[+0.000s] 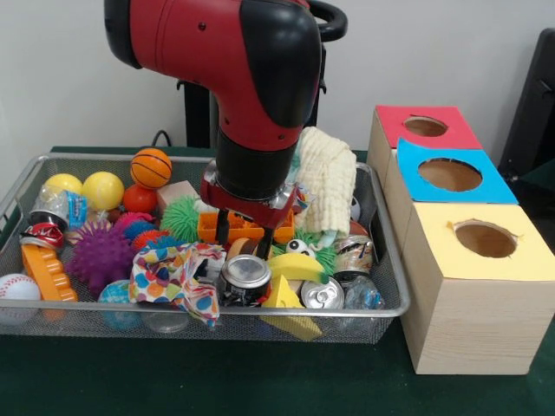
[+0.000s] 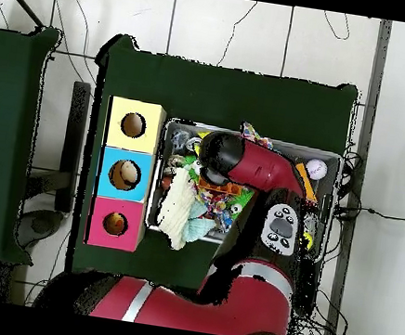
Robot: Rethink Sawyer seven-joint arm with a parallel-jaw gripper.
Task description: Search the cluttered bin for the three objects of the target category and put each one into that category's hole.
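The wire mesh bin (image 1: pixel 217 309) is full of clutter; it also shows in the overhead view (image 2: pixel 185 124). A cream waffle-textured cloth (image 1: pixel 325 178) is piled against its far right side, with a mint green cloth (image 2: pixel 199 229) beside it in the overhead view. My gripper (image 1: pixel 243 234) is low in the middle of the bin, left of the cream cloth. Its black fingers (image 1: pixel 223 230) stand apart in front of an orange toy and hold nothing. The red-topped hole (image 1: pixel 425 126) is on the farthest wooden box at the right, and shows in the overhead view (image 2: pixel 115 225).
The blue-topped hole (image 1: pixel 449 173) and the yellow-topped hole (image 1: pixel 486 238) sit nearer on the same row of boxes. The bin also holds drink cans (image 1: pixel 245 276), a purple spiky ball (image 1: pixel 100 256), a small basketball (image 1: pixel 151 167), yellow balls (image 1: pixel 102 189) and a polka-dot cloth (image 1: pixel 178 273).
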